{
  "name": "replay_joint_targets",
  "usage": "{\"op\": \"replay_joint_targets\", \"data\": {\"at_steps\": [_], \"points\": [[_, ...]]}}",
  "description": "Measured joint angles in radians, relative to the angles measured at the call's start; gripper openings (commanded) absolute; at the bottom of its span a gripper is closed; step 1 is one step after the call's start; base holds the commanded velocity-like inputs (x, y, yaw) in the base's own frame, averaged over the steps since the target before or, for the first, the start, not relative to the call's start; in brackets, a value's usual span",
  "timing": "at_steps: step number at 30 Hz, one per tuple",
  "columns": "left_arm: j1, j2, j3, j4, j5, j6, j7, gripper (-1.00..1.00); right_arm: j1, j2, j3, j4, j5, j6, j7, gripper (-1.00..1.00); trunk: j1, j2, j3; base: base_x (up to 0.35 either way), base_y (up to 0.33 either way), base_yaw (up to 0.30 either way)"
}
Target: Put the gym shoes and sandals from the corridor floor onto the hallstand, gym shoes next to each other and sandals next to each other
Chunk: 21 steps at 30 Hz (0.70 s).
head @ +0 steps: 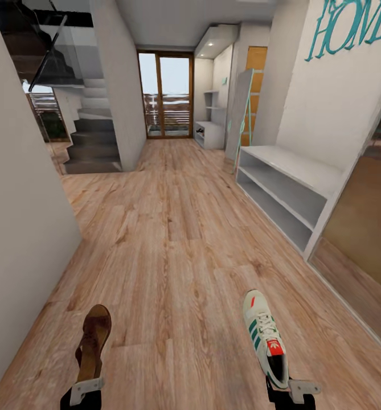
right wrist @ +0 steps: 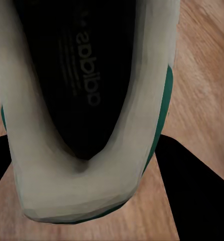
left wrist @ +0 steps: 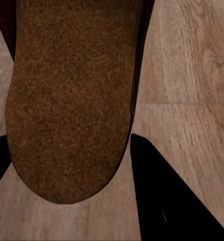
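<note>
A brown sandal [head: 93, 343] is held heel-first above the corridor floor [head: 173, 239] at the lower left, my left gripper [head: 86, 389] shut on it. In the left wrist view its suede footbed [left wrist: 72, 100] sits between dark fingers [left wrist: 162, 201]. At the lower right my right gripper [head: 289, 389] is shut on the heel of a white gym shoe [head: 263, 336] with green stripes. The right wrist view looks into the shoe's dark inside [right wrist: 82, 75], flanked by black fingers [right wrist: 197, 191]. The pale grey hallstand [head: 210, 134] with stepped wall shelves stands far down the corridor on the right.
A long white bench [head: 287, 188] with open shelves lines the right wall nearby. A plain wall [head: 19, 205] closes in on the left. Stairs [head: 93, 145] rise at the far left, and glass doors [head: 166, 95] end the corridor. A ladder-like frame [head: 244, 119] leans beyond the bench.
</note>
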State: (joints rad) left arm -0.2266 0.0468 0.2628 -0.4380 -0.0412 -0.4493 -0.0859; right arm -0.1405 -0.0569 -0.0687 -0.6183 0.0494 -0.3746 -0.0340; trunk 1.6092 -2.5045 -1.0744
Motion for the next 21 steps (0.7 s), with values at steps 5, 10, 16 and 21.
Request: {"op": "replay_joint_targets", "data": {"at_steps": [5, 10, 16, 21], "points": [[0.000, 0.000, 0.000, 0.003, 0.000, -0.018, 0.000, -1.00, 0.000, 0.000, 0.000, 0.000, 0.000, 0.000, 0.000, -1.00, -0.002, 0.001, 0.025, 0.000, 0.000, -0.221], [0.000, 0.000, -0.002, 0.003, 0.000, -0.022, -0.001, -1.00, 0.000, 0.001, 0.001, 0.001, 0.000, 0.000, 0.000, -1.00, -0.002, 0.001, 0.030, 0.000, 0.000, -0.110], [0.000, -0.001, -0.004, 0.003, 0.000, -0.025, -0.001, -1.00, 0.000, 0.004, 0.002, 0.001, 0.001, 0.000, 0.000, -1.00, -0.002, 0.001, 0.035, 0.000, 0.000, 0.105], [0.001, -0.001, -0.004, 0.003, 0.000, -0.026, -0.001, -1.00, 0.000, 0.005, 0.002, 0.001, 0.001, 0.000, 0.000, -1.00, -0.002, 0.001, 0.039, 0.106, 0.000, 0.220]]}}
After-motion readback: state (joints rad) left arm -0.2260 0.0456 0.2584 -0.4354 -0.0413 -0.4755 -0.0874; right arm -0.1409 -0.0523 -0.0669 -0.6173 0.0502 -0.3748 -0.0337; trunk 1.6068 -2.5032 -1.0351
